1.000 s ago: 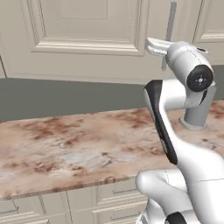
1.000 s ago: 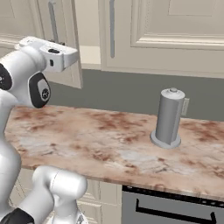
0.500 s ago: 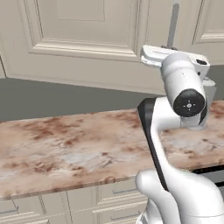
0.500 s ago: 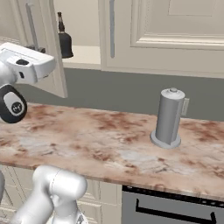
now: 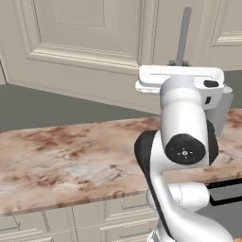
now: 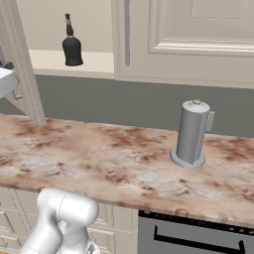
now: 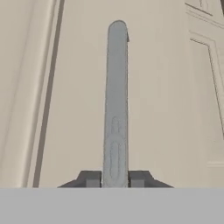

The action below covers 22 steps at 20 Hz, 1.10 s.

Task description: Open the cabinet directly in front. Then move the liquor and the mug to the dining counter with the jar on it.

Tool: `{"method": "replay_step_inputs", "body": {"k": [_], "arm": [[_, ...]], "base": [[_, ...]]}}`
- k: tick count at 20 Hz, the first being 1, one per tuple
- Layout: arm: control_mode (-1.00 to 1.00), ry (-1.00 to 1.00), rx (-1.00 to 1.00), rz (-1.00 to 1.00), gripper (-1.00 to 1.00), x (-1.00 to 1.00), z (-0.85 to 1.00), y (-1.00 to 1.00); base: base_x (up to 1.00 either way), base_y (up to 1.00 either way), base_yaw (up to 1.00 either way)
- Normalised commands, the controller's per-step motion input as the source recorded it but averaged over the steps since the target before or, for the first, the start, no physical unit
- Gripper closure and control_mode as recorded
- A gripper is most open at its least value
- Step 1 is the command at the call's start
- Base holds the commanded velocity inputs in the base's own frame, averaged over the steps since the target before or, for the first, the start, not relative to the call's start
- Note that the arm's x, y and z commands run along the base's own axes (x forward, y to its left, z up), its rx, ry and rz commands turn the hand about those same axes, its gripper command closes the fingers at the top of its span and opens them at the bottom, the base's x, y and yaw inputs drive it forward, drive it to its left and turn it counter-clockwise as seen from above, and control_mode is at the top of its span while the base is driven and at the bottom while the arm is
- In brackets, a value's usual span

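The cream cabinet door (image 5: 85, 42) stands swung open toward me; in the right base view I see it edge-on (image 6: 22, 69). My gripper (image 7: 115, 179) is shut on its long grey bar handle (image 7: 116, 100), one fingertip on each side. In the left base view the handle (image 5: 182, 33) rises above my white hand (image 5: 182, 78). Inside the opened cabinet, the near-black liquor bottle (image 6: 72, 45) stands upright on the shelf (image 6: 59, 60). The mug, the dining counter and the jar are out of view.
A marble counter (image 6: 114, 158) over cream drawers (image 5: 61, 220) runs below the cabinets. A tall grey domed canister (image 6: 191, 133) stands on it at the right. The neighbouring cabinet door (image 6: 198, 34) with its own bar handle (image 6: 127, 32) stays shut. A dark appliance front (image 6: 198, 233) sits under the counter.
My hand has pulled the handle outward and the door has swung open wider. The right base view now shows the shelf with the liquor bottle in full.
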Motion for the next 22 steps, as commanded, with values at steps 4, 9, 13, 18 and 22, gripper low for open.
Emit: {"method": "replay_step_inputs", "body": {"k": [4,9,13,18,22], "arm": [[-1.0,0.0,-0.23,-0.07,-1.0,-1.0,0.0,0.63],[-1.0,0.0,-0.08,-0.02,-1.0,-0.53,-0.02,0.16],[-1.0,-0.02,0.01,0.0,-1.0,-1.0,-0.08,-0.55],[-1.0,0.1,0.14,0.04,-1.0,-0.7,0.0,-0.99],[-1.0,0.16,0.26,0.22,-1.0,-0.6,0.0,-1.0]], "base": [[0.0,0.0,0.0],[0.0,0.0,0.0],[0.0,0.0,0.0],[0.0,0.0,0.0],[0.0,0.0,0.0]]}}
